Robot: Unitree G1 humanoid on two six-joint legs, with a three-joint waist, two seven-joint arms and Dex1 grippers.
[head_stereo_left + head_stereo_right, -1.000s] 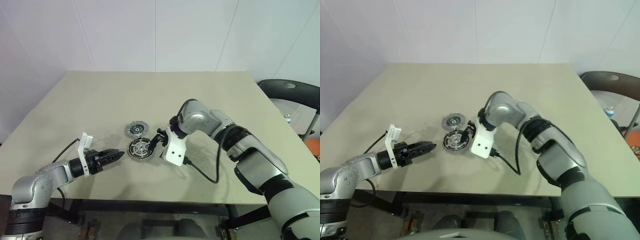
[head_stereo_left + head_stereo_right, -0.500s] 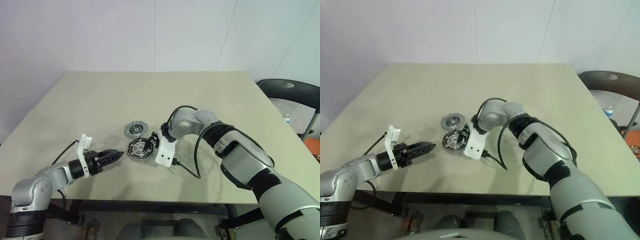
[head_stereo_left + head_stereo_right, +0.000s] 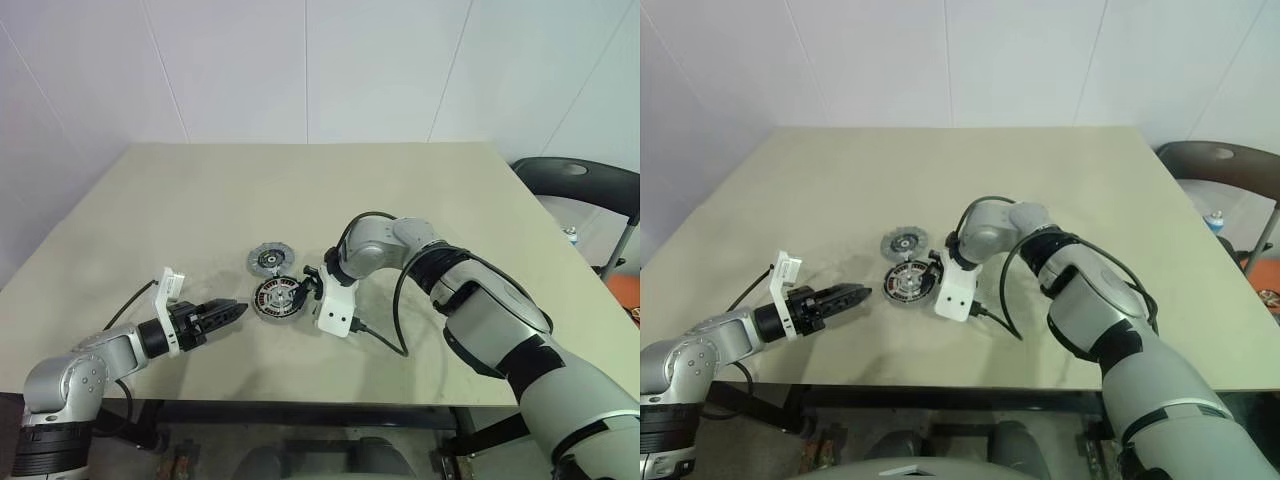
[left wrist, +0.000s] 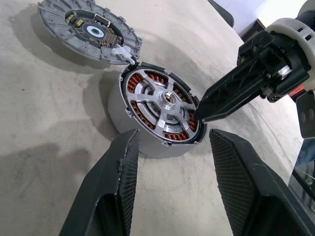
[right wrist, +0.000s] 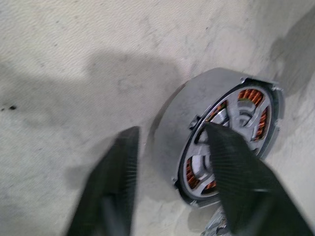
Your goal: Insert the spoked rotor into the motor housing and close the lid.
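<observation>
Right gripper [image 4: 209, 110] jaws spread, one over the spoked rotor [image 4: 162, 107] (seated in motor housing [image 4: 120, 105]) | left gripper [image 4: 170, 167] jaws spread before it | we note lid [image 4: 88, 32] beyond

Shiny metal spoked rotor [image 4: 162, 105], copper-coloured windings in the motor housing [image 4: 120, 115], seemingly matt grey lid [image 4: 88, 32], scuffed matt table [image 3: 420, 200]

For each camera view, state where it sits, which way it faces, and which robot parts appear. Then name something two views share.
Head views: look down over the table; both arms show.
Left wrist view: along the left hand at the motor housing, spoked rotor seated, lid beyond.
Right wrist view: along the right hand, one finger across the housing.
Shared: the housing.
</observation>
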